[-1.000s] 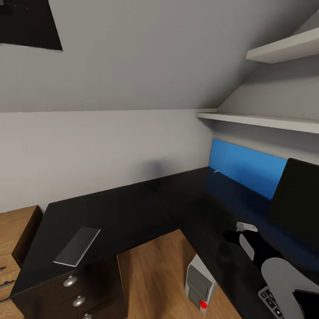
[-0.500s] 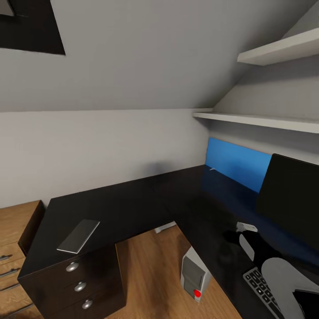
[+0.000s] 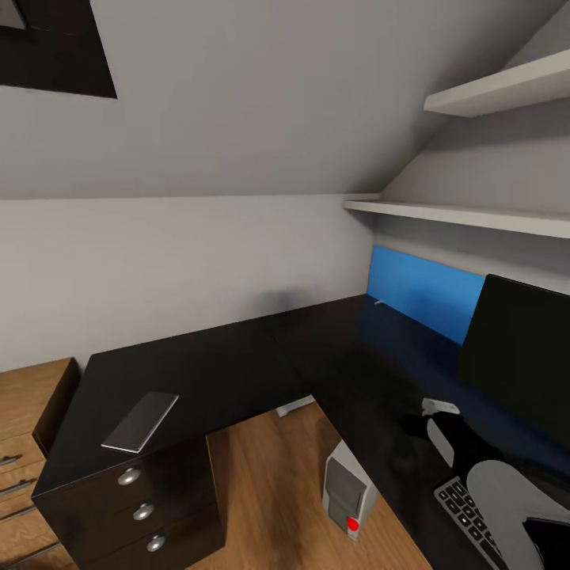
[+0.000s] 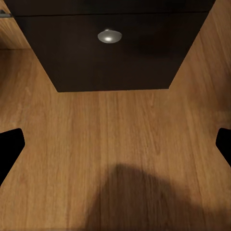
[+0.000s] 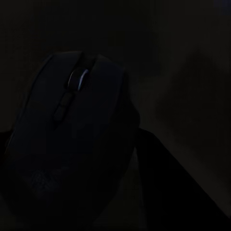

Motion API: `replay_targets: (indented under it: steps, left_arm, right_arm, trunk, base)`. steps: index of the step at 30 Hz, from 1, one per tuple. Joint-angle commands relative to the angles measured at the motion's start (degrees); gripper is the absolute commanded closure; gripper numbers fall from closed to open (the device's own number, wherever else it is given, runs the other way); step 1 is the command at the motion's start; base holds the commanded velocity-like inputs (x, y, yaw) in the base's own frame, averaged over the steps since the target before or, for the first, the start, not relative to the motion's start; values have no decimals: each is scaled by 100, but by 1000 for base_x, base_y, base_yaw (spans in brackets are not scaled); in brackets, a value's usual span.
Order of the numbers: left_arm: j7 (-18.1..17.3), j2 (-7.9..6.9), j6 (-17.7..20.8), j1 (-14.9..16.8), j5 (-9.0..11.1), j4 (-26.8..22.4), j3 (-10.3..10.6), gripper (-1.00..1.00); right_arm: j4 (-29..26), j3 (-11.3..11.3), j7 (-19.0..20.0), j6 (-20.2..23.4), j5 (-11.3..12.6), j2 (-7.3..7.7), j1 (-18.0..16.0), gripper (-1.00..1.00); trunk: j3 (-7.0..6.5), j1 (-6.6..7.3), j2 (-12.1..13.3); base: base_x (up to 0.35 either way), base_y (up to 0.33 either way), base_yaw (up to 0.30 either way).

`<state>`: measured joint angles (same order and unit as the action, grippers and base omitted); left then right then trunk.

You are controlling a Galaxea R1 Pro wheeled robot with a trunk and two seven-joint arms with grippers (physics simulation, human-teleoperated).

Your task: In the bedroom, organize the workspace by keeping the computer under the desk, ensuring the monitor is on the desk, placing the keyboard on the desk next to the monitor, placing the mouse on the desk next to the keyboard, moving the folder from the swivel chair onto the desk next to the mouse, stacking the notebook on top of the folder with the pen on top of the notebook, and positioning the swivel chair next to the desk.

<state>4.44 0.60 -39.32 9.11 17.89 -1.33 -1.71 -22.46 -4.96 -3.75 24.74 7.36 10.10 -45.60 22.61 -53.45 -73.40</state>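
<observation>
Resting on the desk (image 3: 237,372): notebook (image 3: 141,421), monitor (image 3: 522,368), keyboard (image 3: 467,511).

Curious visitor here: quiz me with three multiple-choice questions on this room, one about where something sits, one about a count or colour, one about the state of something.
1. Where does the computer stand?
A. on the floor under the desk
B. on the shelf
C. on the desk top

2. How many round silver knobs show on the black drawer unit in the head view?
A. one
B. three
C. five

3. How does the notebook lie?
A. propped upright
B. open
C. flat and closed

Answers: 1 A, it stands on the wood floor beneath the desk edge. 2 B, three knobs in a column. 3 C, it lies flat on the desk.
</observation>
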Motion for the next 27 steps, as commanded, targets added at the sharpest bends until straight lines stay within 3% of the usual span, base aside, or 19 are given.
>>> replay_targets:
  steps: [1, 27]
  left_arm:
    - [31, 2, -15, 3, -31, 1, -14, -100]
    - [31, 2, -15, 3, -31, 1, -14, -100]
  right_arm:
    - [-12, -5, -47, 60, 85, 0, -2, 100]
    - [1, -13, -56, 164, 68, 21, -2, 100]
  trunk:
    - [7, 0, -4]
    - [7, 0, -4]
  base:
    - [0, 0, 0]
    - [-46, -31, 0]
